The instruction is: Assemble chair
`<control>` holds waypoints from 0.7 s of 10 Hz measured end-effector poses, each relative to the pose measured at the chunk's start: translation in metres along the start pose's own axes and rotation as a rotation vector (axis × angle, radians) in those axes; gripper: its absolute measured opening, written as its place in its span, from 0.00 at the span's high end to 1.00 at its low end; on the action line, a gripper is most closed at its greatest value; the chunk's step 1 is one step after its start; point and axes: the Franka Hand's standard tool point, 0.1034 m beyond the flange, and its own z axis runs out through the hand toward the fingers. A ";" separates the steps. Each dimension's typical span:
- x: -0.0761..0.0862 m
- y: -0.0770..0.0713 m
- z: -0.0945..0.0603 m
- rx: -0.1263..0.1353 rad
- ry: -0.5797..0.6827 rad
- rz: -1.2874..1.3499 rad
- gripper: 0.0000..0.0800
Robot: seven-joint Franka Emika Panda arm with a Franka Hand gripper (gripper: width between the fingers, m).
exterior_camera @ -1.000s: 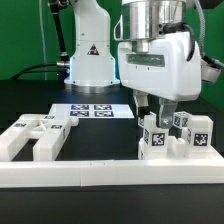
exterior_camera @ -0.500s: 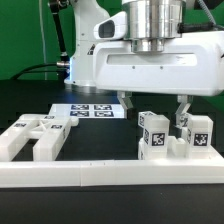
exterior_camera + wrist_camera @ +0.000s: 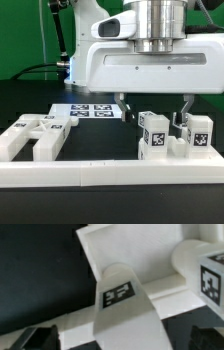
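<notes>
One tool [image 3: 155, 113], jaws at full spread and empty, hangs over the chair assembly [image 3: 172, 148] at the exterior view's right on the counter [image 3: 100, 140]. There we count two tagged legs [image 3: 153, 137], seemingly upright. A second, flat chair panel [image 3: 35, 135] lies at the left, near one marker board [image 3: 95, 110].

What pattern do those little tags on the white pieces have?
Black-and-white square code on each tag; wrist view shows it best.
</notes>
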 end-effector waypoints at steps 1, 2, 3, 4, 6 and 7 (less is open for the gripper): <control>0.000 0.001 0.000 -0.006 0.000 -0.081 0.19; 0.001 0.002 0.000 -0.013 0.000 -0.142 0.19; 0.001 0.003 0.000 -0.018 0.000 -0.189 0.19; 0.001 0.004 0.000 -0.018 0.000 -0.200 0.33; 0.001 0.004 0.000 -0.018 0.000 -0.196 0.50; 0.001 0.004 0.000 -0.018 0.000 -0.179 0.50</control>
